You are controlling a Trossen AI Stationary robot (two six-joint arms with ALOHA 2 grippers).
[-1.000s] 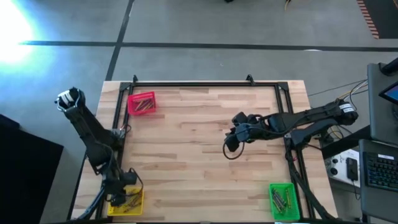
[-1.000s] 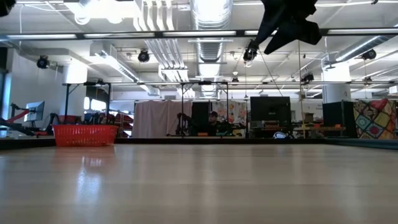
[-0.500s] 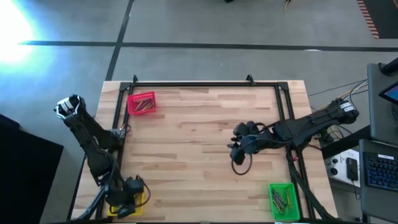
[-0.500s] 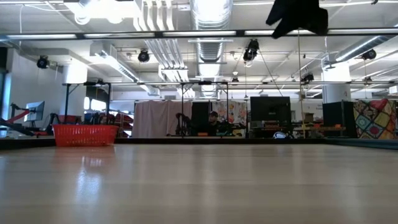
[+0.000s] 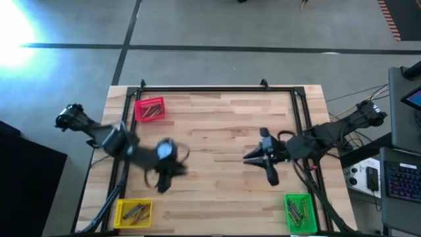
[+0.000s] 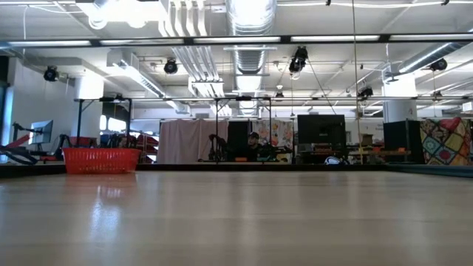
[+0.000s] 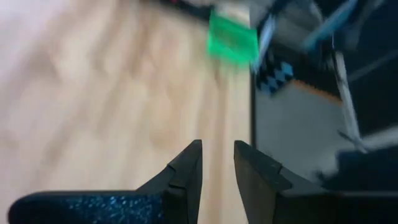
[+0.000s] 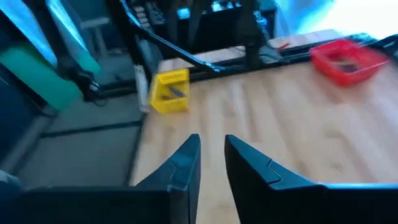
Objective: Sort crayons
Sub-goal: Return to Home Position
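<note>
The crayons lie as small sticks inside three bins: the red bin (image 5: 150, 109) at the far left, the yellow bin (image 5: 133, 212) at the near left and the green bin (image 5: 298, 212) at the near right. My left gripper (image 5: 162, 184) hangs over the bare table left of the middle. Its fingers (image 7: 217, 149) stand a narrow gap apart and are empty. My right gripper (image 5: 272, 175) hangs over the table right of the middle. It is also narrowly open (image 8: 211, 146) and empty. Neither gripper shows in the low view.
A black frame (image 5: 217, 88) runs along the table's far edge and down both sides. The red bin also shows in the low view (image 6: 101, 159) and the right wrist view (image 8: 345, 60). A keyboard and other gear (image 5: 401, 178) stand beyond the table's right edge.
My left gripper has left the yellow bin and swung fast toward the table's middle. My right gripper has risen out of the low view, moved toward the near edge, and turned its fingers to the left. The crayons and bins have stayed still.
</note>
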